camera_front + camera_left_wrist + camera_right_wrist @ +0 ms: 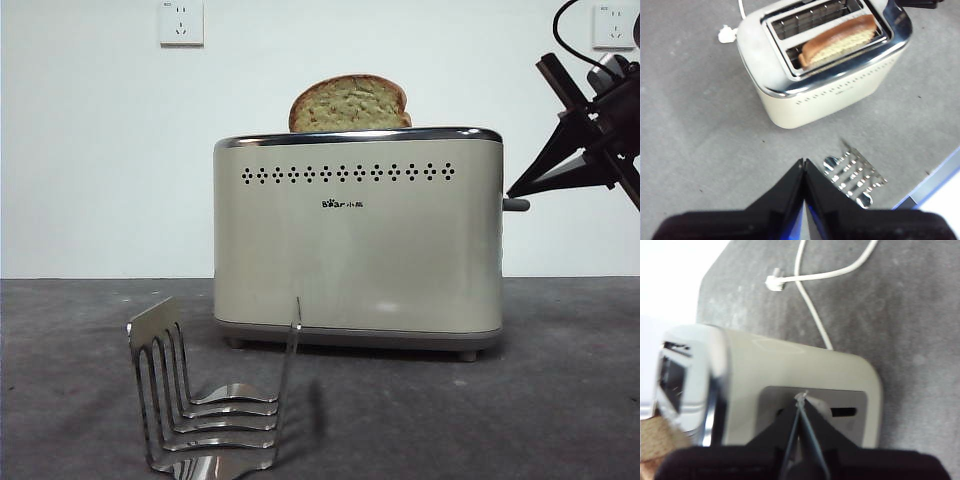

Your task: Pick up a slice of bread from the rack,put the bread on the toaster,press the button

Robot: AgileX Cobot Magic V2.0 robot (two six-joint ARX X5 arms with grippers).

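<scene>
Your slice of bread (350,104) stands upright in the toaster (357,240), its domed top rising above the chrome rim. From the left wrist view you can see the bread (839,41) sits in the slot nearer the side with the dot holes and logo, while the other slot of the toaster (805,107) holds nothing.

Your right tool (801,399) has its two black jaws pressed together, and their tips are at the button (821,409) on the toaster's narrow side (790,370); the knob is partly hidden behind the jaws, so you cannot tell for sure whether the tips actually touch it. In the front view this tool (512,192) comes in from the upper right edge, with its tip just above the grey button (516,205).

Your left tool (804,163) also has its jaws together, holding nothing. It hangs above the grey worktop (700,125), well apart from the toaster, with the rack (855,172) just beside its tips in that view.

The rack (215,400) stands on the worktop (560,380) in front of the toaster, with no bread in it. A white cable (812,310) and its plug (774,283) lie on the worktop (905,315) beyond the toaster.
</scene>
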